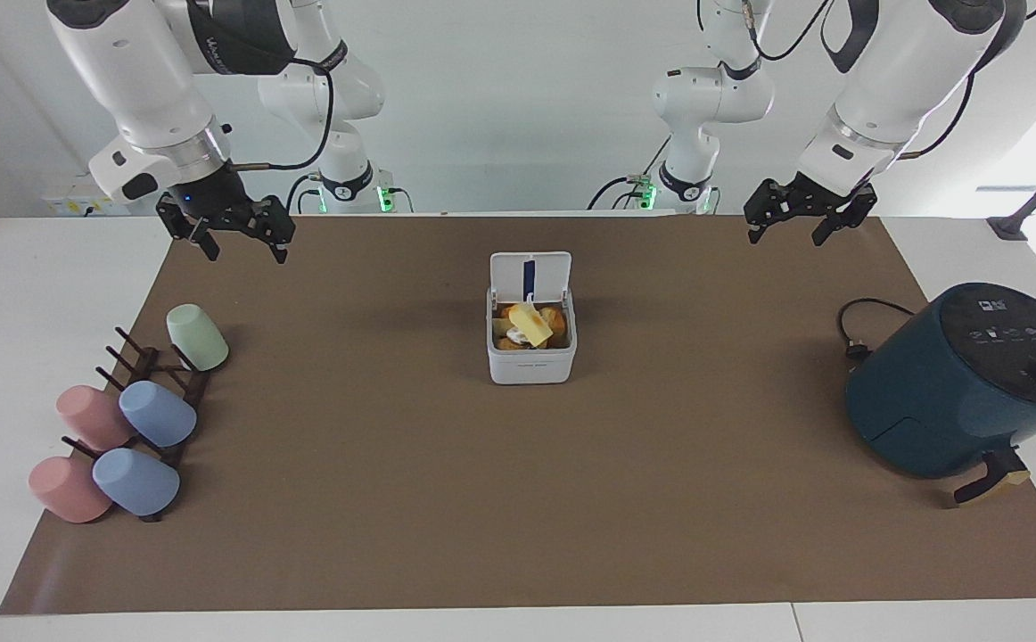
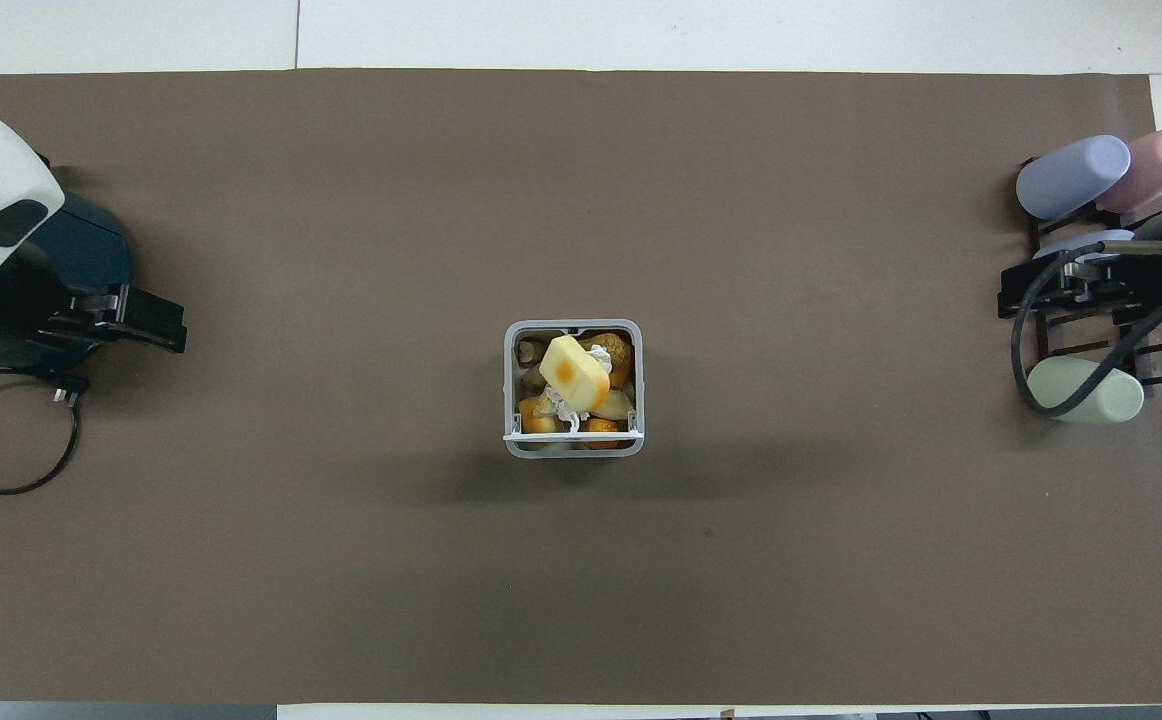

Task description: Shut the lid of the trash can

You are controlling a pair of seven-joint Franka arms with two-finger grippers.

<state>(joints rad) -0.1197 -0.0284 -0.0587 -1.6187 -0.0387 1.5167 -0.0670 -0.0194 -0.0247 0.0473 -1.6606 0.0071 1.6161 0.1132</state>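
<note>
The small white trash can [image 1: 531, 364] stands in the middle of the brown mat, filled with food scraps, a yellow block on top. Its lid [image 1: 530, 276] is open and stands upright at the edge nearer to the robots, the dark blue strip on its underside showing. In the overhead view the trash can [image 2: 638, 400] shows from above and the lid [image 2: 571, 436] edge-on. My left gripper [image 1: 787, 235] is open and raised toward the left arm's end, apart from the can. My right gripper [image 1: 246, 251] is open and raised toward the right arm's end.
A dark teal air fryer [image 1: 955, 383] with a black cable [image 1: 857, 325] stands at the left arm's end; in the overhead view my left gripper [image 2: 141, 320] hangs over it. A dark rack [image 1: 152, 374] with several pastel cups stands at the right arm's end.
</note>
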